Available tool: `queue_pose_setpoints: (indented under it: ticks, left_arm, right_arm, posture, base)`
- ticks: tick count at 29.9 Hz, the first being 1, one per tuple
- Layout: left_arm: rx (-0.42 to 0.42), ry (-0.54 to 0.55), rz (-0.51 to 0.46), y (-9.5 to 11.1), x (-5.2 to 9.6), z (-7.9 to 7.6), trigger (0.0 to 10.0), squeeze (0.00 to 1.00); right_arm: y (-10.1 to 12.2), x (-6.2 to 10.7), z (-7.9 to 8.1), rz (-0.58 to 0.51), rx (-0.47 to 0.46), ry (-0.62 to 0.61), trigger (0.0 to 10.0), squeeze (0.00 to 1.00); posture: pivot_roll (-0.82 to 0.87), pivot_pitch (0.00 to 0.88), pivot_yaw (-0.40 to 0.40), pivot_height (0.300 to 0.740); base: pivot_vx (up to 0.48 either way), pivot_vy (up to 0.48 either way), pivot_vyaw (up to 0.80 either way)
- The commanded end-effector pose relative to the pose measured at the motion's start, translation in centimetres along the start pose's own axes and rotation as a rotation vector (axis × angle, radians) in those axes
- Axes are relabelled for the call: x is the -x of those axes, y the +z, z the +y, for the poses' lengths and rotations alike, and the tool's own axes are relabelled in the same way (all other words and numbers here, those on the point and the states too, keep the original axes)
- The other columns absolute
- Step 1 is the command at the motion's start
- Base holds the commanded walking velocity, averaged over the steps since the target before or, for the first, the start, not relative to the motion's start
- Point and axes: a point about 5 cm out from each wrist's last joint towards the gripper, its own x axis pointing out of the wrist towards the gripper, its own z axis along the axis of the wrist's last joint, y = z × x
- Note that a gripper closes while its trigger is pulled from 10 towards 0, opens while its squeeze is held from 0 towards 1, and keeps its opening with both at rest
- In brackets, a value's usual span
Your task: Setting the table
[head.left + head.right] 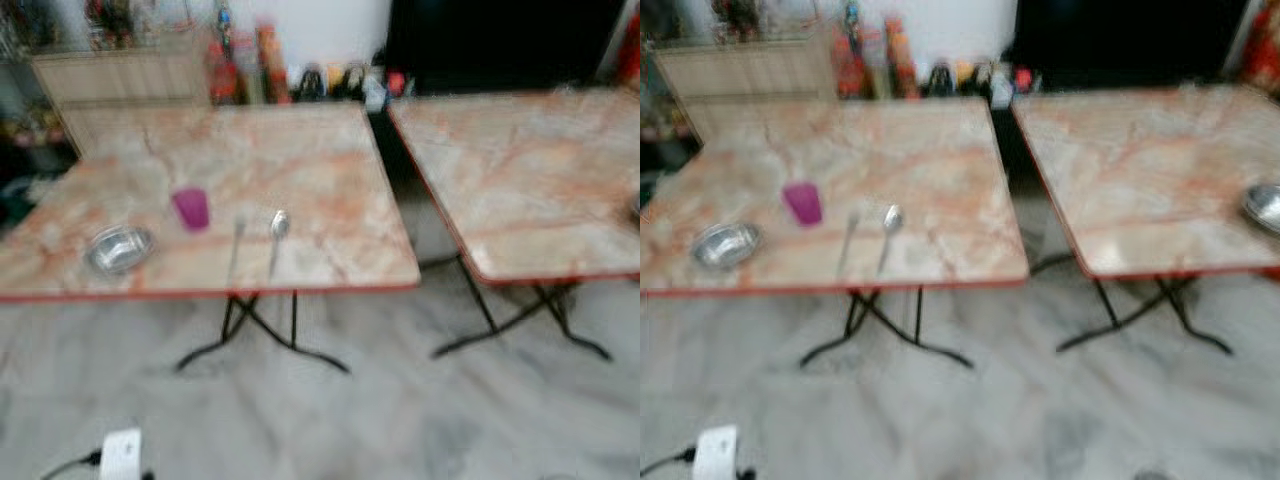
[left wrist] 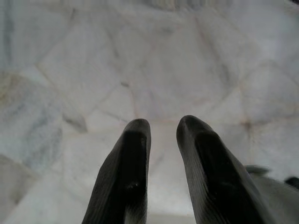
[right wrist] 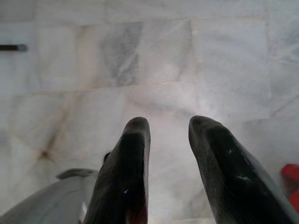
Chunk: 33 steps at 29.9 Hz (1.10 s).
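Observation:
Two marble-patterned folding tables stand ahead. On the left table [image 1: 300, 160] near its front edge lie a steel bowl [image 1: 118, 248], a magenta cup [image 1: 191, 209], a fork [image 1: 237, 245] and a spoon [image 1: 277, 236]. The right table [image 1: 1140, 160] carries another steel bowl [image 1: 1265, 206] at its right side. My left gripper [image 2: 162, 126] hangs over the marble floor, open, with nothing between its fingers. My right gripper [image 3: 168, 125] also hangs open and empty above the floor.
A gap separates the two tables, with black crossed legs [image 1: 250, 330] beneath each. A white power strip with a cable [image 1: 120, 455] lies on the floor at the near left. A wooden cabinet [image 1: 120, 80] and bottles [image 1: 240, 60] stand against the back wall.

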Motion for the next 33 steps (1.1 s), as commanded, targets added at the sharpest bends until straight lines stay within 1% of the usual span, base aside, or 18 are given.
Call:
queue_pose_setpoints:
  ticks: [1, 5, 15, 18, 25, 27, 31, 33]
  left_arm:
    - [-0.021, 0.025, 0.036, -0.6, 0.2, 0.9, 10.0, 0.00]
    - [-0.016, 0.026, 0.036, -0.7, 0.2, 1.0, 10.0, 0.00]
    - [-0.001, 0.026, 0.022, -0.2, 0.0, 0.6, 10.0, 0.00]
    - [-0.003, 0.023, 0.021, -0.2, 0.1, 0.8, 10.0, 0.00]
    - [-0.004, 0.022, 0.022, -0.2, 0.1, 0.8, 10.0, 0.00]
    - [0.003, 0.031, 0.035, -1.0, 0.3, 1.2, 10.0, 0.00]
    - [0.031, 0.051, 0.034, -1.4, 0.4, 1.6, 10.0, 0.00]
    - [0.023, 0.054, 0.037, -1.5, 0.5, 1.6, 10.0, 0.00]
  right_arm:
    - [0.3, -0.2, 0.6, -0.013, -0.007, 0.015, 10.0, 0.00]
    - [0.5, -0.2, 0.6, -0.019, -0.015, 0.016, 10.0, 0.00]
    - [0.9, -0.4, 0.8, -0.026, -0.017, 0.009, 10.0, 0.00]
    - [1.2, -0.5, 0.9, -0.029, -0.002, 0.008, 10.0, 0.00]
    - [1.3, -0.5, 0.8, -0.028, 0.001, 0.006, 10.0, 0.00]
    - [0.9, -0.5, 1.0, -0.022, -0.025, -0.012, 10.0, 0.00]
    - [0.8, -0.4, 1.4, -0.023, -0.032, -0.001, 10.0, 0.00]
    - [0.7, -0.4, 1.6, -0.028, -0.049, 0.002, 10.0, 0.00]
  posture:
    - [0.05, 0.072, -0.010, 0.740]
    - [0.05, 0.076, -0.012, 0.740]
    - [0.03, 0.062, -0.011, 0.740]
    - [0.01, 0.056, -0.005, 0.740]
    - [0.01, 0.056, -0.005, 0.740]
    - [0.03, 0.058, -0.003, 0.740]
    - [0.04, 0.062, 0.011, 0.740]
    - [0.05, 0.060, 0.011, 0.740]
  base:
    - [0.000, 0.435, 0.00]
    - [0.000, 0.438, 0.00]
    - [0.000, 0.437, 0.00]
    - [0.000, 0.437, 0.00]
    - [0.000, 0.439, 0.00]
    - [0.000, 0.000, 0.00]
    - [0.000, 0.000, 0.00]
    - [0.000, 0.000, 0.00]
